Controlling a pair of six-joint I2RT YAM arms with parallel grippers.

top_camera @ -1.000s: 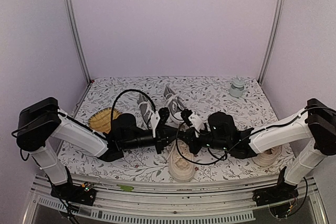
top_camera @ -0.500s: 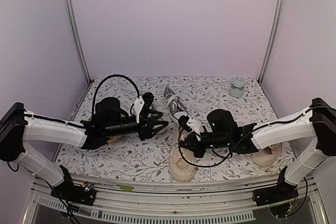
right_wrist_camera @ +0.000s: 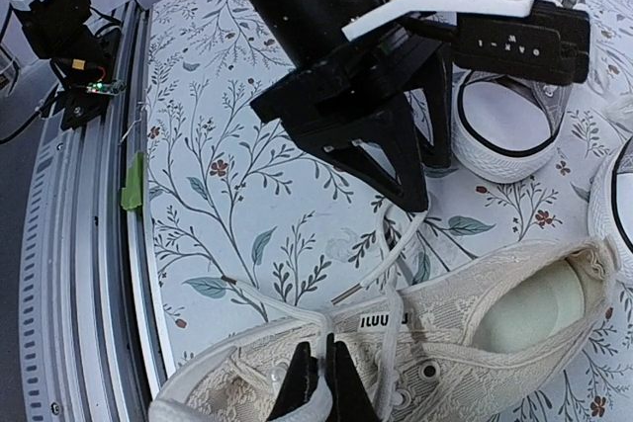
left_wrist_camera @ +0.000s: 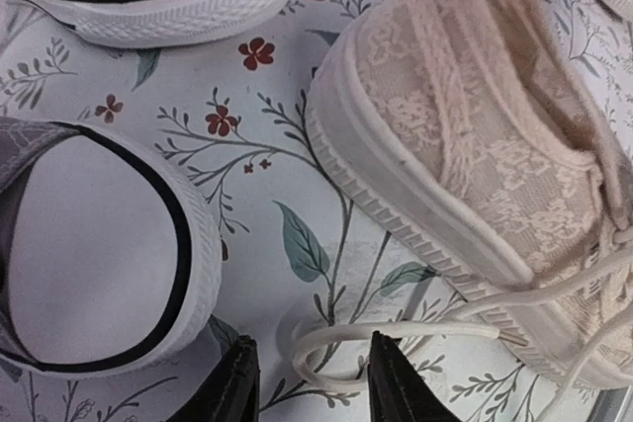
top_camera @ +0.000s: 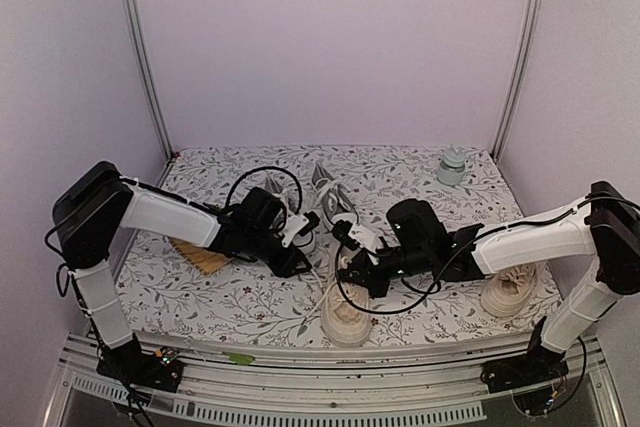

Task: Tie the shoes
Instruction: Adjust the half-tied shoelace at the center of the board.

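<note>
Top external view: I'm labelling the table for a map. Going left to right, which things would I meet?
First the tan woven mat → near cream sneaker → small grey jar → right-hand cream sneaker.

Narrow lane between grey shoe [left_wrist_camera: 89,254], cream shoe [left_wrist_camera: 475,175].

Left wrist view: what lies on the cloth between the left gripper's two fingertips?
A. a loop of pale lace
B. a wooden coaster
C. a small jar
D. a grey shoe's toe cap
A: a lace loop from the cream shoe lies between the fingertips of the open left gripper.
</note>
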